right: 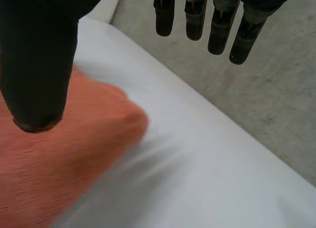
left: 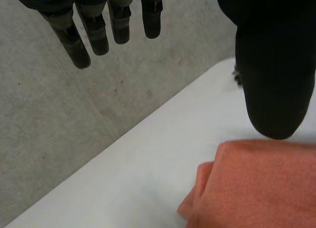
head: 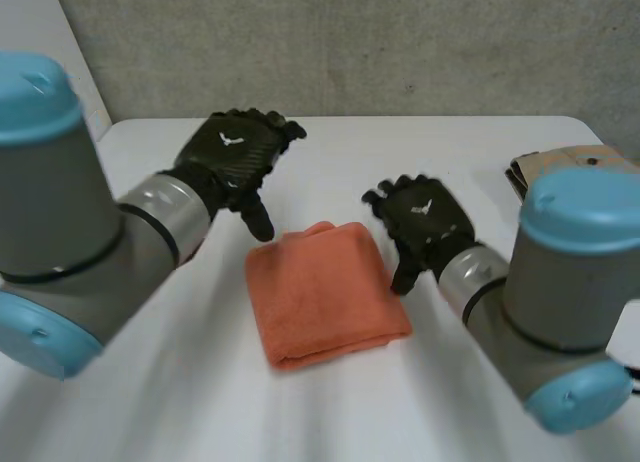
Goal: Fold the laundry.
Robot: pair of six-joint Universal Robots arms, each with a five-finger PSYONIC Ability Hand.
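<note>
Orange folded terry cloth (head: 325,292) | left hand (head: 232,152), right hand (head: 425,222) spread, nothing held | far corners could be snagged if swept low.

There was one orange cloth (head: 325,292), folded, and one white surface (head: 450,152). Two black hands were counted: one left hand (head: 235,152) and one right hand (head: 425,222). One tan flat object (head: 565,162) completed the count.
</note>
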